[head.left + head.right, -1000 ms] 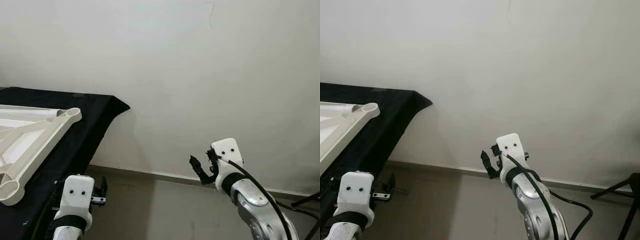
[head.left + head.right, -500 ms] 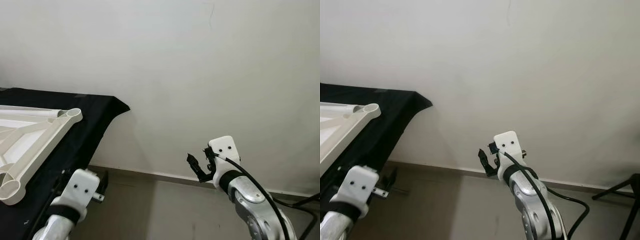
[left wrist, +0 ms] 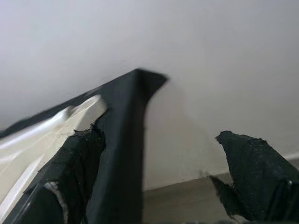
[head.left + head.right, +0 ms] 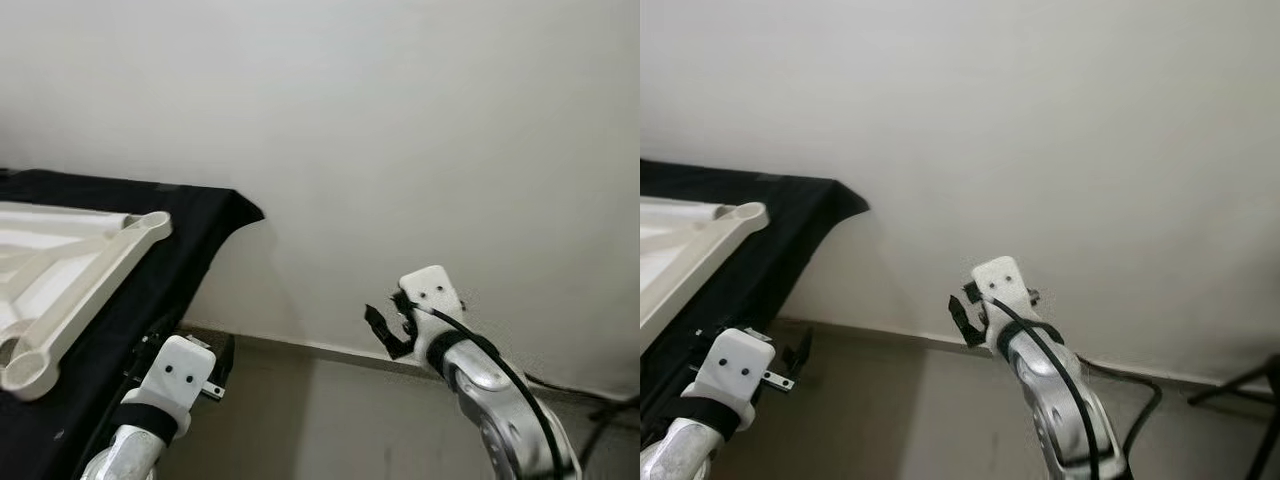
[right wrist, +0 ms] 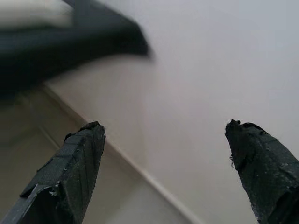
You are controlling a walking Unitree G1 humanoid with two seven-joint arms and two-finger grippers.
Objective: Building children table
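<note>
Black fingers first, nearest the head camera: the left end effector (image 4: pixel 222 362) hangs just beside the draped edge of the bench (image 4: pixel 190 215), its fingers spread apart with nothing between them, as the left wrist view confirms with one finger (image 3: pixel 70 177) over the dark drape and the other off over the floor. The right end effector (image 4: pixel 385 328) is raised out in open air toward the wall (image 4: pixel 420 150), also spread and empty; its wrist view shows both fingers (image 5: pixel 70 172) wide with the skirting line between them. Now the piece that matters: the cream plastic table frame (image 4: pixel 70 270) lies flat on the black cloth, up and to the left of the left end effector, its long rim running from the round leg socket near the bench edge (image 4: pixel 20 368) away to the far socket (image 4: pixel 152 224) toward the wall. So the left arm is clearly the nearer one; the right stands well apart, across bare floor (image 4: pixel 320 420). Judging from this, reaching the frame means the left arm moving in over the cloth's edge, and that hanging drape is not in its way. Beyond, a dark stand leg (image 4: pixel 1240 385) sits on the floor at far right, out of play.
</note>
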